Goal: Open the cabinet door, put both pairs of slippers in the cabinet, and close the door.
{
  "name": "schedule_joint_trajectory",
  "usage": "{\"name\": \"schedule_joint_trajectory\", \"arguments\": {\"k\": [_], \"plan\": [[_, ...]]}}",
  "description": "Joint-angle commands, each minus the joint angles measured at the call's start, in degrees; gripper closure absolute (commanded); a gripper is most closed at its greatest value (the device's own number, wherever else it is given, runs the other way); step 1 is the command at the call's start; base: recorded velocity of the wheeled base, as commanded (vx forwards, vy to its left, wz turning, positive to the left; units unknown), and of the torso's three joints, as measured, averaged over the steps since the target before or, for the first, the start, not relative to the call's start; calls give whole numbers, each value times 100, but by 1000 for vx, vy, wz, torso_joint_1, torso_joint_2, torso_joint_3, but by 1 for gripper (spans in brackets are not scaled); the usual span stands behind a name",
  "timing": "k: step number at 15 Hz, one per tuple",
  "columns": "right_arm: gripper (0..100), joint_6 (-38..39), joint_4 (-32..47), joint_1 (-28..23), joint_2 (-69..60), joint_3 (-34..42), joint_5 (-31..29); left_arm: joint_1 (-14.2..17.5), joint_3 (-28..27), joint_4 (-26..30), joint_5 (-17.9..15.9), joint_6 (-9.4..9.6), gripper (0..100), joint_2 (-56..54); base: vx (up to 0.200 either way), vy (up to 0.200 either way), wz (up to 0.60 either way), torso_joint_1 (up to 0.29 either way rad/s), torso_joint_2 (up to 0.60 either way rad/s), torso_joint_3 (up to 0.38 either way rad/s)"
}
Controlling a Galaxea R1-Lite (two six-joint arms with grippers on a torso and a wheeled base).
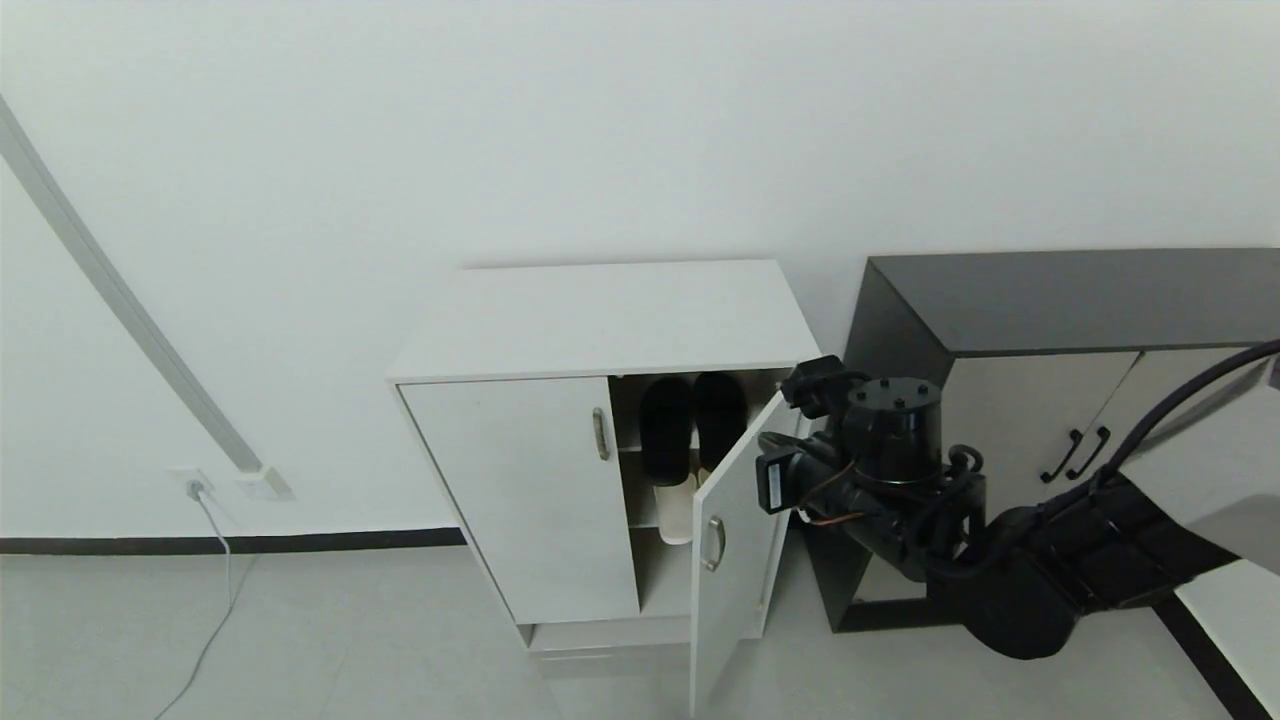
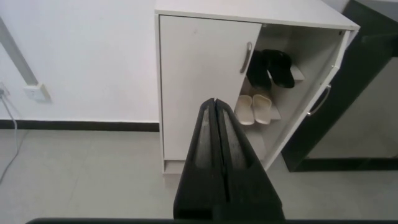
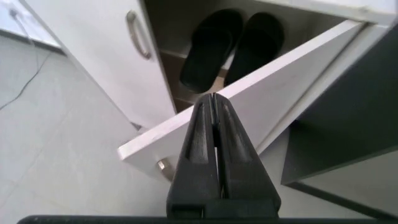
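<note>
Inside the cabinet (image 1: 600,320), black slippers (image 1: 690,420) and white slippers (image 1: 677,510) lie shelved. Right gripper (image 3: 214,99), fingers together, at the half-open door (image 1: 735,530), presumably to push it shut; left gripper (image 2: 214,106) likewise, fingers together.

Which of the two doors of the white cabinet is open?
The right door, swung partly outward near the right gripper; the left door is shut flat.

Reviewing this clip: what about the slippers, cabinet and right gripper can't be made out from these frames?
- Head view: white slippers partly hidden behind the half-open right door; only one end shows.
- Right wrist view: whether the right gripper touches the door's top edge; the gripper itself covers the spot.
- All views: left half of the cabinet, behind the shut left door.
</note>
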Motion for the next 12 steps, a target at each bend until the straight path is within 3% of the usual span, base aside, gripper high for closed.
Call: {"name": "schedule_joint_trajectory", "arguments": {"k": [1,3,6,12], "plan": [[100,-1,3,-87,-565,473,277,-1,1,-1,-5,5,100,0,0,0,0,0,0,0],[100,8,-15,-87,-767,974,471,-1,1,-1,-5,5,100,9,0,0,0,0,0,0],[100,17,-340,-96,-855,1572,506,-1,1,-1,-5,5,100,0,200,0,0,-7,-1,4],[100,43,-657,-79,-635,1932,523,-1,1,-1,4,5,100,0,0,0,0,0,0,0]]}}
